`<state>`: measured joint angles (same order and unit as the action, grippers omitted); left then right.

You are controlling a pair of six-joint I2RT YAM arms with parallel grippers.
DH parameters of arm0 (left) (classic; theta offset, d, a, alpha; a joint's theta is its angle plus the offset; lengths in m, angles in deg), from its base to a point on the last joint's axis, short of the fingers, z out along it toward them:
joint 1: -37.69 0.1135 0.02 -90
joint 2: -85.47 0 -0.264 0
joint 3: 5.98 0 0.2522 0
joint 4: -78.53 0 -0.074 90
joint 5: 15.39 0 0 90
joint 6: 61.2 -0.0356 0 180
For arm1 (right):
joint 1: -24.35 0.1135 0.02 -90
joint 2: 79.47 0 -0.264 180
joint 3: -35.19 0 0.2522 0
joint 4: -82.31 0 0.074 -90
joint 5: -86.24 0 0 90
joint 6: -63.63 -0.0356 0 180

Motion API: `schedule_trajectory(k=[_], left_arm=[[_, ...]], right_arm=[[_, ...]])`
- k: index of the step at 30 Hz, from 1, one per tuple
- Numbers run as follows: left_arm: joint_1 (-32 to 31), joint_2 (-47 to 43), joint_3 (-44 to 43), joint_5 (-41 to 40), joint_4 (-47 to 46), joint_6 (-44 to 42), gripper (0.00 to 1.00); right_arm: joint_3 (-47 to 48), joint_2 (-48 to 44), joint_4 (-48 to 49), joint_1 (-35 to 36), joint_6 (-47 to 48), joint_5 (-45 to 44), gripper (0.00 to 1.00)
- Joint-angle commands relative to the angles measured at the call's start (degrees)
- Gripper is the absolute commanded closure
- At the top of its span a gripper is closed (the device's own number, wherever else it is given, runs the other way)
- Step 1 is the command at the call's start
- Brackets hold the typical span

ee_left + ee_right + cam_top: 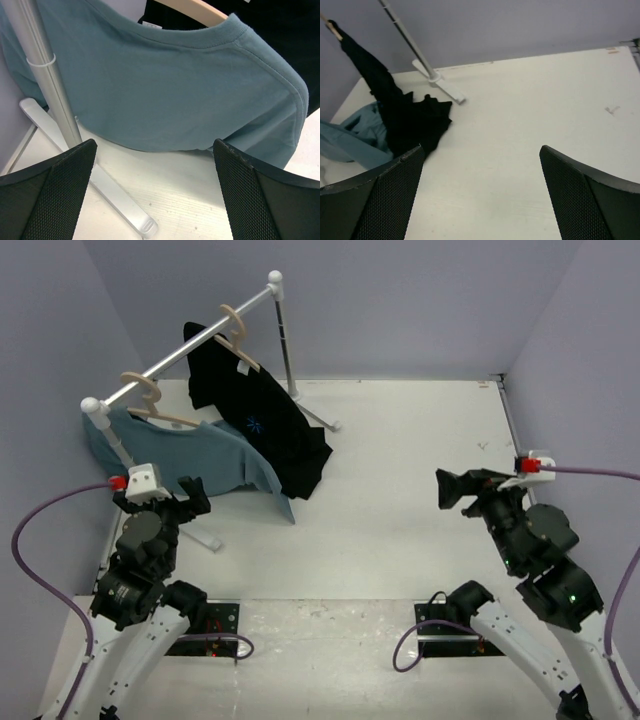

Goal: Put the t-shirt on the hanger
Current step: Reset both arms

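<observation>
The black t-shirt with a light-blue star mark hangs on the pale beige hanger, whose hook is over the rack's rail; its hem bunches on the table. It also shows in the right wrist view. My left gripper is open and empty, near the rack's left post, just below the teal-blue shirt. My right gripper is open and empty over bare table at the right, well apart from the shirt.
A white clothes rack stands at the back left, with a post and a flat foot close to my left gripper. A second beige hanger carries the teal-blue shirt. Purple walls enclose the white table.
</observation>
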<state>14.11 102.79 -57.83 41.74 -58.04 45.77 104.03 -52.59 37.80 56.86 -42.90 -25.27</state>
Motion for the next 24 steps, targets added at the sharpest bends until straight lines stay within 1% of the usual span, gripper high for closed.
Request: schedule_trajectory(k=[1, 4, 12, 24], left_arm=[[0.6, 1.0, 1.2, 1.0, -1.8, 0.2, 0.00], [0.7, 0.1, 1.3, 0.7, -1.7, 0.4, 0.00], [0.7, -3.5, 3.2, 4.1, -3.5, -1.2, 0.00], [0.7, -2.3, 3.7, 7.7, -4.4, -1.9, 0.00]], right_arm=[[-0.8, -7.2, -14.4, 0.1, -3.1, -9.1, 0.01], [-1.9, -9.9, -15.3, 0.1, -2.7, -11.8, 0.01], [-3.4, -11.5, -16.6, 0.2, -4.7, -11.8, 0.01], [-4.6, -11.3, -16.3, 0.1, -6.2, -13.3, 0.01]])
